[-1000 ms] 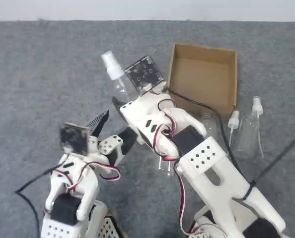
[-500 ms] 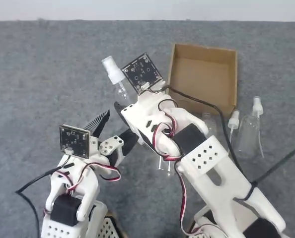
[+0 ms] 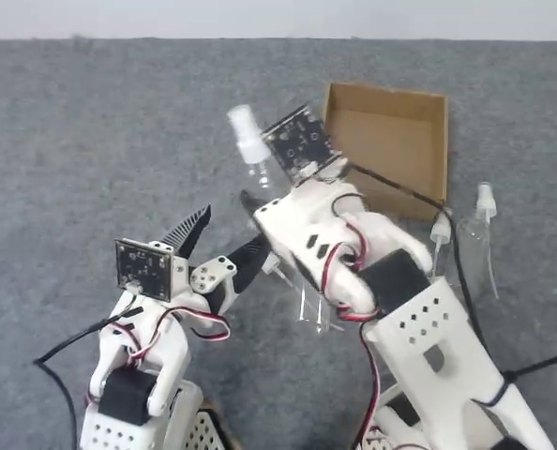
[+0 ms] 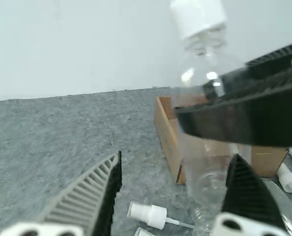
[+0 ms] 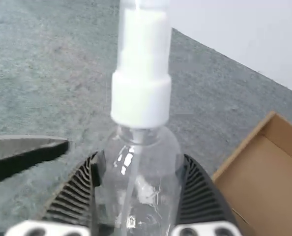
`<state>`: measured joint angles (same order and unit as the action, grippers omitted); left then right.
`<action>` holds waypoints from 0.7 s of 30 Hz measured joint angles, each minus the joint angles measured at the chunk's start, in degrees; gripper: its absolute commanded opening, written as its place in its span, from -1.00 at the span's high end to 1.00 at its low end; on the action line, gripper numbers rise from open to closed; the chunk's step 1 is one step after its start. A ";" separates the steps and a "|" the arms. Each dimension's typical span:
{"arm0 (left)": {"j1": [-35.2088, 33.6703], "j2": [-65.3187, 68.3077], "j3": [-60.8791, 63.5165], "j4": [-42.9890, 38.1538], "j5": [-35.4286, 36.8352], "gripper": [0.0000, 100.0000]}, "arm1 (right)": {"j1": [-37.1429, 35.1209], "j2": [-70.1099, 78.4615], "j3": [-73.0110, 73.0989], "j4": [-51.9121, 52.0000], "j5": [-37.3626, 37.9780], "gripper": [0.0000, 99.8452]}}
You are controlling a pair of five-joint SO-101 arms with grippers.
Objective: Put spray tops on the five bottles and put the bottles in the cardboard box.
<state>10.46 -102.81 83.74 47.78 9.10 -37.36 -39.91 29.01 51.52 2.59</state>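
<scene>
R fingers [image 5: 200,196] clamped on a clear bottle [image 5: 138,167], its spray top [image 5: 141,93] sticking up past the tips, cardboard box [image 3: 383,141] just beyond them. L fingers [image 4: 87,206] spread wide w/ nothing in them. The bottle's up ahead of their tips, a loose sprayer [image 4: 147,215] on the desk [image 3: 91,122] below.

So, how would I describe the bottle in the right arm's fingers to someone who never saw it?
Look for the cardboard box on the grey carpet. Close beside it, a clear bottle with a white spray top sits between the right arm's fingers. It alone is gripped; the other bottles rest on the carpet.
</scene>
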 measured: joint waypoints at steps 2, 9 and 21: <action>0.00 0.09 0.00 0.00 0.00 0.38 | 0.62 0.00 0.00 1.41 0.35 0.99; 0.00 0.00 0.00 0.00 -0.09 0.38 | 1.14 0.00 0.00 4.66 0.53 0.99; -0.09 0.18 0.00 1.41 -0.09 0.38 | 0.09 0.00 0.00 -5.27 0.35 0.99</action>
<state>10.37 -102.64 83.74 49.19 9.01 -37.27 -39.91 29.01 46.24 2.95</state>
